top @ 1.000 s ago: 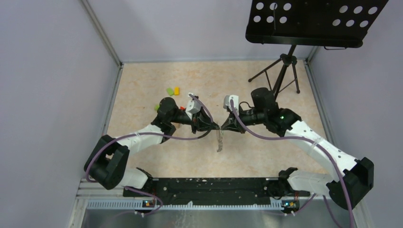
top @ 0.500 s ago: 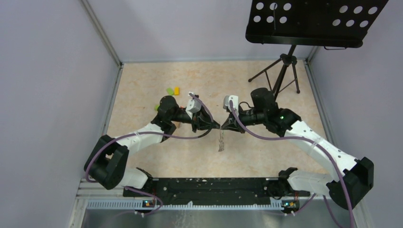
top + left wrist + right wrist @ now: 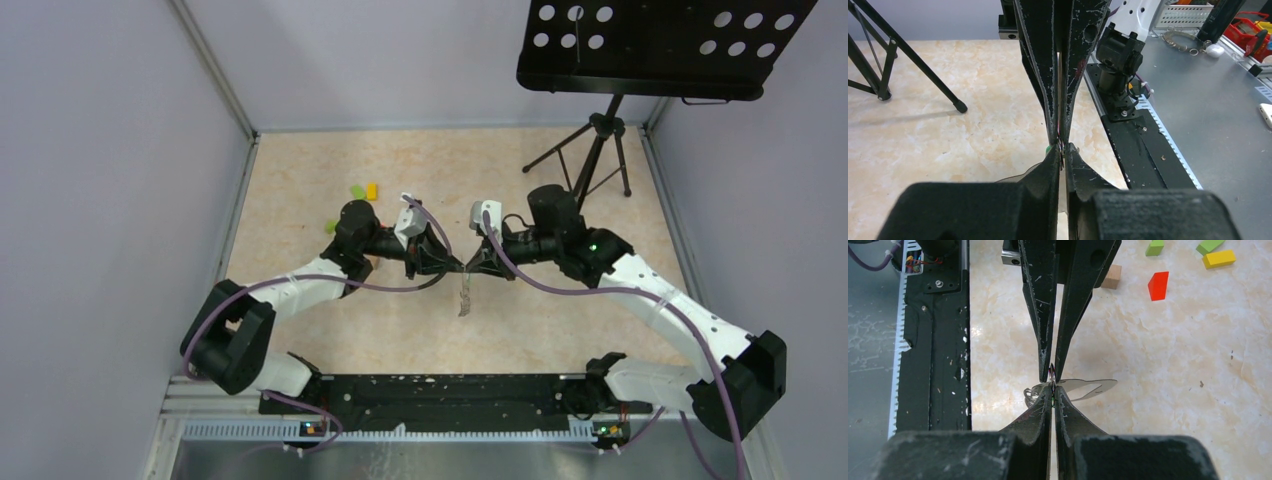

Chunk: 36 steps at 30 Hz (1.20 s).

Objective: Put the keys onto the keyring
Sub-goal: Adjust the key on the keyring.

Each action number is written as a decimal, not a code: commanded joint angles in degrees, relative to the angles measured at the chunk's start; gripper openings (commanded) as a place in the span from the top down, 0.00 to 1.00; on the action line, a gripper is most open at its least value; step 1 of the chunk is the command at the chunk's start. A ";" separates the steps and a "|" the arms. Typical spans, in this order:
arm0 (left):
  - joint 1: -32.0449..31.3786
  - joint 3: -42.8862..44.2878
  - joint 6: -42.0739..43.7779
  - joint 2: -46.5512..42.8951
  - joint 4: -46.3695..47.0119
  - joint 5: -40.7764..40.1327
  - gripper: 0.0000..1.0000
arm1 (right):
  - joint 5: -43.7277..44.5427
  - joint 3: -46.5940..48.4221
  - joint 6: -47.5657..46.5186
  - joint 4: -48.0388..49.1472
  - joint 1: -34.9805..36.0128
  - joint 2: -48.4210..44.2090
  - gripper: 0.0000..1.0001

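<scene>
Hanging from the spot where the two pincers meet nose to nose, the keys [image 3: 463, 297] dangle below the fingertips, clear of the table [image 3: 560, 330]. The left pincer [image 3: 456, 267] and the right pincer [image 3: 474, 266] point straight at each other, tips touching or all but touching.

From the right wrist's view, the keyring [image 3: 1052, 376] shows only edge-on, as a thin sliver caught between both sets of tips. One flat silver key [image 3: 1088, 387] sticks out sideways just to one side of the tips, and a second bit of metal pokes out on the other side. The right pincer is clenched tight on the ring's edge, its fingers pressed together. The left pincer is nipped down on the same ring from the opposite side, with only a hairline gap between its fingers. A green tag [image 3: 1049, 147] peeks out right beside the left pincer's tip.

Near the left pincer's wrist, a red block [image 3: 1158, 285], a yellow block [image 3: 1219, 259], a green block [image 3: 1155, 247] and a tan block [image 3: 1111, 276] lie on the table.
</scene>
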 commanded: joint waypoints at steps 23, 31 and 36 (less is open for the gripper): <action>-0.06 2.54 -1.15 -0.32 0.05 -0.21 1.00 | -0.23 0.69 0.13 3.01 0.49 -1.05 1.00; 0.03 3.96 -1.87 -1.65 -4.12 -1.68 1.00 | 2.37 -0.93 0.23 3.61 0.49 -2.53 0.82; 0.03 3.93 -2.82 -2.02 -3.86 -1.89 1.00 | 3.08 -1.33 0.10 3.37 0.49 -2.87 0.75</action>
